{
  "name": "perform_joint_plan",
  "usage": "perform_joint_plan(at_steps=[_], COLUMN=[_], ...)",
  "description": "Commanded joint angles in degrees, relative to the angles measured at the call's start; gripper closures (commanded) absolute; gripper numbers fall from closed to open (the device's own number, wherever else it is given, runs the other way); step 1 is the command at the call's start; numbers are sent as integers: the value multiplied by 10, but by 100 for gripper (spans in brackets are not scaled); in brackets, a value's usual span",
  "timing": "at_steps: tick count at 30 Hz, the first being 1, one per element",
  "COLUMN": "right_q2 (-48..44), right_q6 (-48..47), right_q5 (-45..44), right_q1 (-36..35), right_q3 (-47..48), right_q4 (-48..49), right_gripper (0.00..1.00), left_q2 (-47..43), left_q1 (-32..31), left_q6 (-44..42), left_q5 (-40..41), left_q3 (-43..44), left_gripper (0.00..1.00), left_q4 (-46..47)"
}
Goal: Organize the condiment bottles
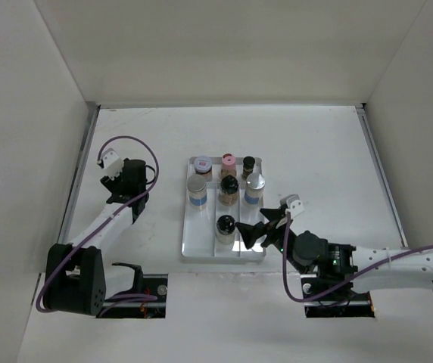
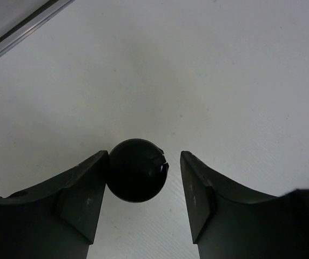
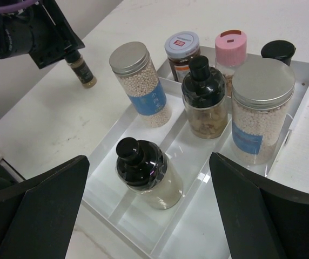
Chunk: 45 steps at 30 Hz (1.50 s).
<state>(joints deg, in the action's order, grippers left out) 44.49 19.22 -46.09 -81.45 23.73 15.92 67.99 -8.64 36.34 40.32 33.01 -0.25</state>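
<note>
Left gripper point(image 2: 142, 162): partly open, straddling a loose bottle; not clamped.
Cap point(image 2: 137, 170): black and round, touching one finger point(image 2: 84, 194), a clear gap to the other.
Loose bottle point(image 3: 82, 70): tan contents, on the table outside the tray, well apart from it at 9 o'clock.
Long axis: about upright, met cap-first from above.
Nearer arm: left, already over it; right arm across the tray, well apart.
Tray point(image 1: 201, 246): white, three lanes, at 3 o'clock from the left gripper.
Left lane: silver-capped jar point(image 3: 141, 86), then red-label jar point(image 3: 181, 48) at 12.
Middle lane: black-capped jar point(image 3: 143, 170) nearest, second black cap point(image 3: 203, 97), pink cap point(image 3: 231, 48) at 12.
Right lane: second silver jar point(image 3: 260, 108), small black cap point(image 3: 277, 51) behind.
Writing: blue labels on both silver-capped jars, red label on the back jar; none readable.
Right gripper point(image 1: 248, 234): spread wide, holding nothing, at the tray's 5 o'clock corner.
Coming move, judged: close on the cap, lift straight up, carry toward 3 o'clock into the bare near end of the left lane.
</note>
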Motion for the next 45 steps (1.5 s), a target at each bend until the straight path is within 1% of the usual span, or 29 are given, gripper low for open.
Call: perform_joint_plan(at_steps=[1,3,6,8,12,15,18,22,24,26,29,31,33,36,39,42,45], right_q2=[-15,-19,-19,-22,-28,-44,-58,-86,-99,-106,-102,-93,-82,-76,-69,-67,-70], right_q6=[-4,-2,-4,-3,-2,-2,-1,-1,3,6,10,17,20,31,37,42,51], right_q5=[-5,-4,-4,-5,-5,-8,-9,-30,-32,-28,-25,-23,-16,-9,-9,-12,-15], right_q1=[4,10,13,17,29,33,47,68,83,97,119,130,143,154,158,168,172], right_q3=[-3,-6,-7,-8,-12,-19,-27,-43,-51,-54,-60,-61,-60,-60,-59,-58,-62], right_q4=[31,32,27,28,27,31,31,31,33,30,32,32,27,31,30,31,27], right_gripper=[0,0,0,0,0,0,0,0,0,0,0,0,0,0,0,0,0], left_q2=[6,7,-3,-8,-61,-118,-193,-301,-347,-380,-410,-414,-400,-359,-310,-257,-220], left_q1=[5,6,8,8,-11,-40,-97,-193,-252,-303,-373,-416,-455,-502,-546,-564,-581], left_q6=[0,0,0,0,0,-1,-2,1,7,21,33,40,42,41,40,40,42], left_q5=[2,2,6,6,6,8,12,27,28,32,37,34,47,64,68,72,76], left_q3=[10,7,-5,-7,-13,-8,-13,-44,-61,-73,-77,-73,-67,-62,-74,-85,-91], left_gripper=[50,54,65,70,74,75,76,76,77,77,77,77,77,77,76,76,76], left_q4=[42,42,49,48,41,9,-36,-105,-140,-164,-176,-166,-160,-138,-86,-37,-17])
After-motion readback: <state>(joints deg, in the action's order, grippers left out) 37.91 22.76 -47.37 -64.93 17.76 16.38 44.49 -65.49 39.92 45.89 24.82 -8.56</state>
